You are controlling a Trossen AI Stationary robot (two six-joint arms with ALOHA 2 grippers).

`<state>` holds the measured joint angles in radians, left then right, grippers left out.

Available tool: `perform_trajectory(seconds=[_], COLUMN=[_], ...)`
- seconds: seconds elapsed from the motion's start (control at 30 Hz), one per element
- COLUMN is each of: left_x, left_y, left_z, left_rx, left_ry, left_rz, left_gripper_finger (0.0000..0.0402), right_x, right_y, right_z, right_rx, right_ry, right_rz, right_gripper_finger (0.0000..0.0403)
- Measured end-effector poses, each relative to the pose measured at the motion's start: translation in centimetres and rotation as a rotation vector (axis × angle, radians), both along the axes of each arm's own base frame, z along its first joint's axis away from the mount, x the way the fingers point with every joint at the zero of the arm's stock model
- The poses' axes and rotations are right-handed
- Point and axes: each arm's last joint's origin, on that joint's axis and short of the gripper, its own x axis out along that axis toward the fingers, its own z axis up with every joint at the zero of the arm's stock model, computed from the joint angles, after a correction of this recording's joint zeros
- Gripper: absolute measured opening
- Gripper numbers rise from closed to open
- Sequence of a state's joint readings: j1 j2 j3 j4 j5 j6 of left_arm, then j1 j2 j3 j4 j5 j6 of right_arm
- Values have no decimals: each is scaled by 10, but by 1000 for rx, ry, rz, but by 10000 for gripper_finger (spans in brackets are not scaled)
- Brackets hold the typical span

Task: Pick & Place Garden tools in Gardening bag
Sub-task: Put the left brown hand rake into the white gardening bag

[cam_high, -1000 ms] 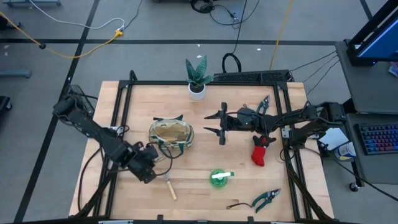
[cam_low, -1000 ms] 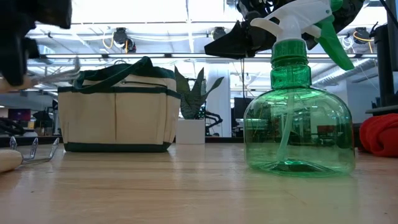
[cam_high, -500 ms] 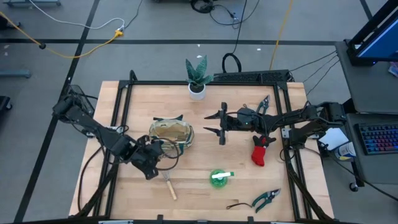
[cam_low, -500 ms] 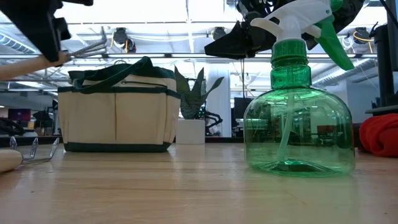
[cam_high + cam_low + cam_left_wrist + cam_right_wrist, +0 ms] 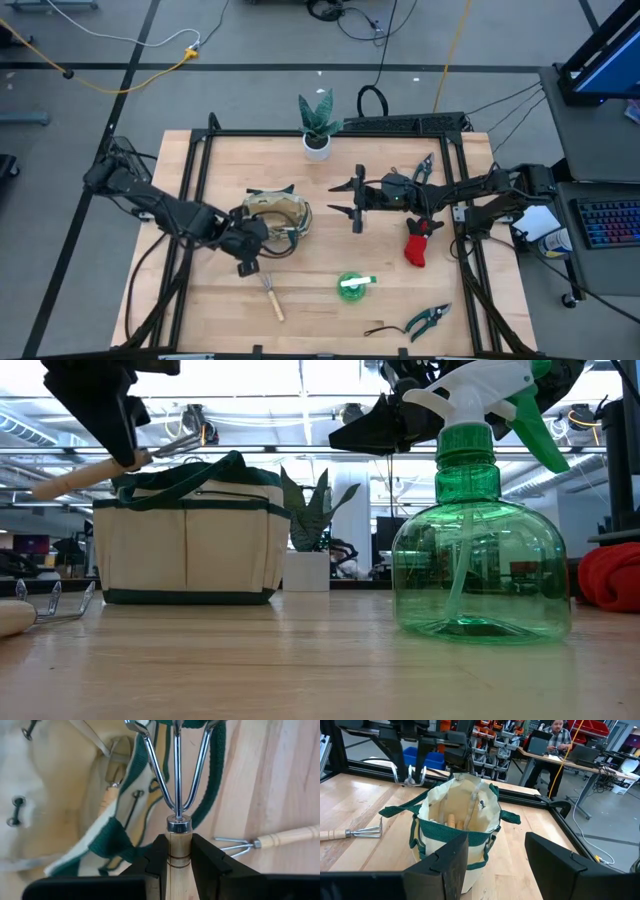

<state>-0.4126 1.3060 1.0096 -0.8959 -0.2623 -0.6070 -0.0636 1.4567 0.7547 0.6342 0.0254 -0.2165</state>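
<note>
My left gripper [image 5: 255, 243] is shut on a wooden-handled mini rake [image 5: 95, 472] just near of the cream gardening bag [image 5: 275, 213]. The rake's chrome tines [image 5: 175, 770] reach over the bag's green-trimmed rim [image 5: 117, 827]. The bag stands upright on its base, mouth up, with a wooden handle [image 5: 451, 820] showing inside. My right gripper [image 5: 355, 198] hangs open and level to the right of the bag, pointing at it. A second mini rake [image 5: 272, 298] lies flat on the table near the front. My left gripper pinches the rake's wooden handle at its tine end [image 5: 178, 845], just behind the metal collar, between its two fingers [image 5: 155, 860]. The fingers slant down from the table's left and cross the handle. The rake is clear of the table, its free handle end lower than the tines.
A green spray bottle [image 5: 352, 285] stands near the front centre. Pruning shears [image 5: 428, 320] lie at the front right, a red glove [image 5: 420, 243] and another pair of shears [image 5: 422, 168] under the right arm. A potted plant [image 5: 318, 125] stands at the far edge. A person [image 5: 557, 735] sits beyond the table.
My left gripper has risen and moved toward the table's right, to the bag, rolling its wrist as it went. The rake went with it, and its tines have come from left of the bag to above the bag's rim.
</note>
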Motion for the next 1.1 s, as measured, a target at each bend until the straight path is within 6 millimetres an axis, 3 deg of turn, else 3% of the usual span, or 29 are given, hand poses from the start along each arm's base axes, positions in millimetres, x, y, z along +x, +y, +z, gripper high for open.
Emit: perform_trajectory(seconds=[0.63,1.1], left_x=[-8,0], left_y=[43,71], left_z=[30,34], left_rx=[71,129], left_ry=[-121,-157], left_rz=[-110,-183], left_gripper_finger=[63,63], right_x=[0,0], right_y=[0,0], right_z=[0,0], right_rx=[-4,-5], right_ry=[0,-3], right_rz=[1,1], right_gripper_finger=[194,194])
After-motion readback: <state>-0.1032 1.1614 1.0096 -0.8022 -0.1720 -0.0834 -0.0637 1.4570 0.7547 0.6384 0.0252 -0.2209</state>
